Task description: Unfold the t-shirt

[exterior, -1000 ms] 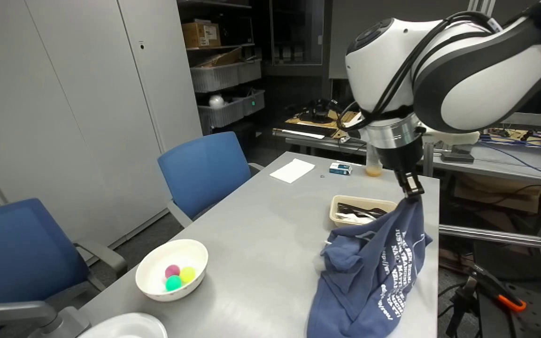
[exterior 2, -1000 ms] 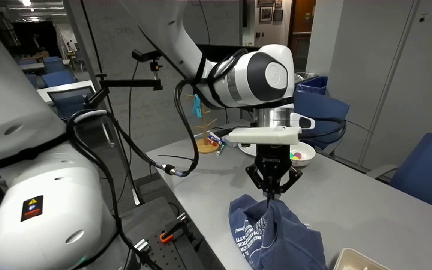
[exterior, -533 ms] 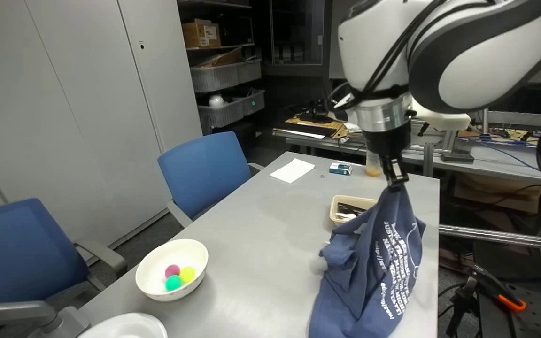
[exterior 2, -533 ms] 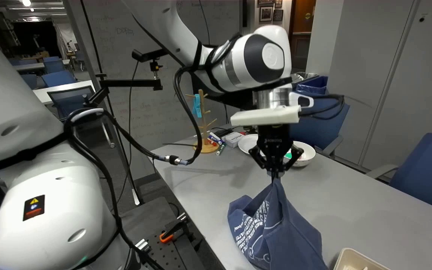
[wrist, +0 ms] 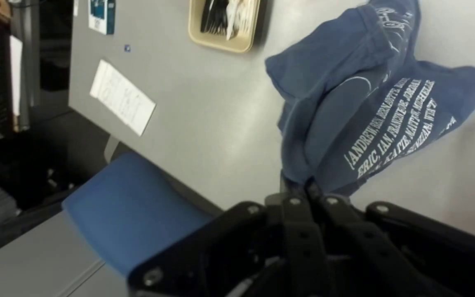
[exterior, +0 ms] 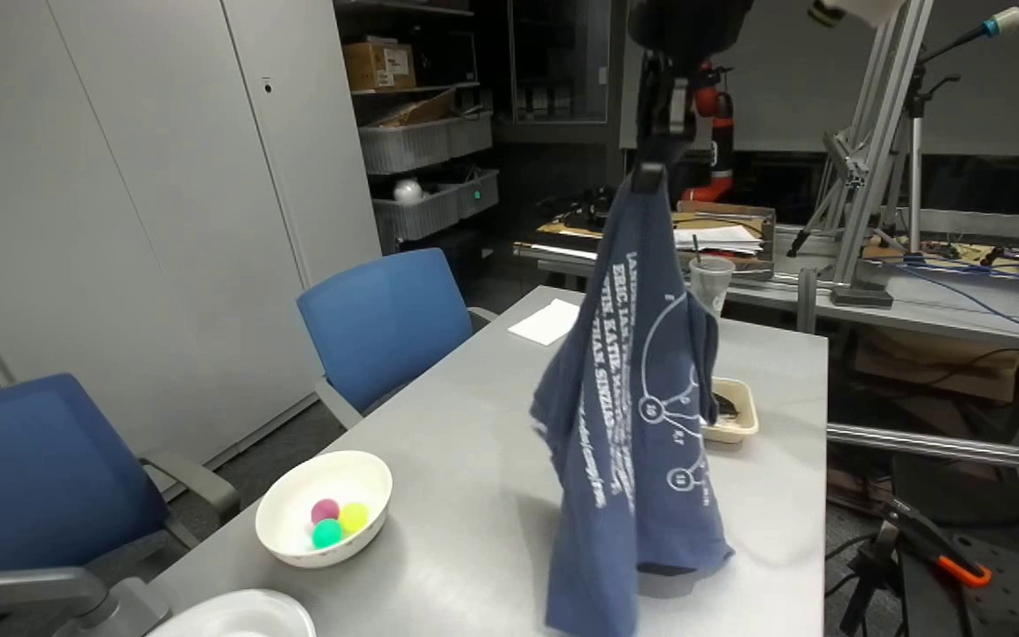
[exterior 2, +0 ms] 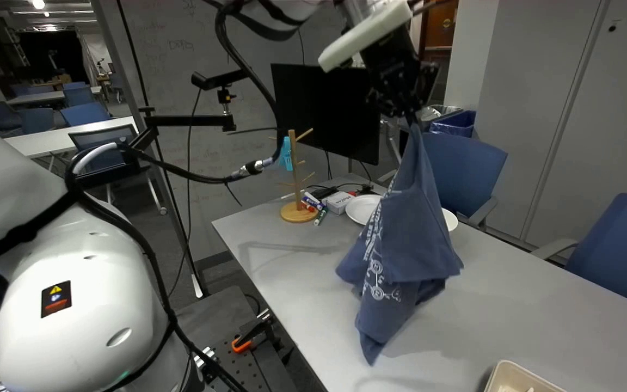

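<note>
The blue t-shirt (exterior: 602, 548) hangs in long folds from my gripper (exterior: 649, 180), above the grey table. White lettering and a white line drawing show on its front in both exterior views. The gripper (exterior 2: 411, 115) is shut on one bunched bit of cloth and tilted. In the wrist view, the fingertips meet on a pinched fold, and the t-shirt (wrist: 402, 119) spreads out beyond them with a loose flap on one side. Its lowest corner hangs close to the tabletop in an exterior view; whether it touches I cannot tell. Part of the cloth is folded behind itself and hidden.
A white bowl (exterior: 288, 504) with coloured balls and a white plate (exterior: 231, 615) stand on the table. Behind the shirt sits a tan container (wrist: 221, 45) of cutlery. A wooden stand (exterior 2: 298, 213) and markers (exterior 2: 313, 202) are at the far end. Chairs line one side.
My gripper has risen a lot and shifted across the table with the t-shirt still in it. The cloth, earlier heaped on the table, now hangs stretched downward, showing more of the print.
</note>
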Robot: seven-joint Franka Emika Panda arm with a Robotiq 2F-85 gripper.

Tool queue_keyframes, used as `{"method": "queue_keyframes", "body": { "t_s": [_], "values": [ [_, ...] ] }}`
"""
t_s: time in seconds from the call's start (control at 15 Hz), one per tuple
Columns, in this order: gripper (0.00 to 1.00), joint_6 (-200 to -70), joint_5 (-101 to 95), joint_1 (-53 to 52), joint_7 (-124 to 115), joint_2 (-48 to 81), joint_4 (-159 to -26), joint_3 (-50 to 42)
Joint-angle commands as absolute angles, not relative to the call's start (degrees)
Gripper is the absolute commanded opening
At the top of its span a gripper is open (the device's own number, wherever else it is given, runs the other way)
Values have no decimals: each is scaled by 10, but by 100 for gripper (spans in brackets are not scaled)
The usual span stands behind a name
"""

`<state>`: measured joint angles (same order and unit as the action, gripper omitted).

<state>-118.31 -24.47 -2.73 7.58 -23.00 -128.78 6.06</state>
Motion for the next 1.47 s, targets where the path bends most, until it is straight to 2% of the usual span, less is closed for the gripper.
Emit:
{"method": "queue_keyframes", "body": {
  "t_s": [0.0, 0.2, 0.53, 0.73, 0.93, 1.07, 1.4],
  "values": [
    [1, -1206, -282, -25, 33, -251, -1235, 81],
    [1, -1265, -327, -19, 6, -257, -1217, 94],
    [1, -1457, -464, 11, -62, -243, -1257, 96],
    [1, -1431, -409, -22, -1, -219, -1261, 68],
    [1, -1515, -574, 62, -131, -192, -1265, 102],
    [1, -1529, -647, 78, -206, -171, -1241, 97],
    [1, -1553, -678, 90, -284, -178, -1226, 85]
  ]
}}
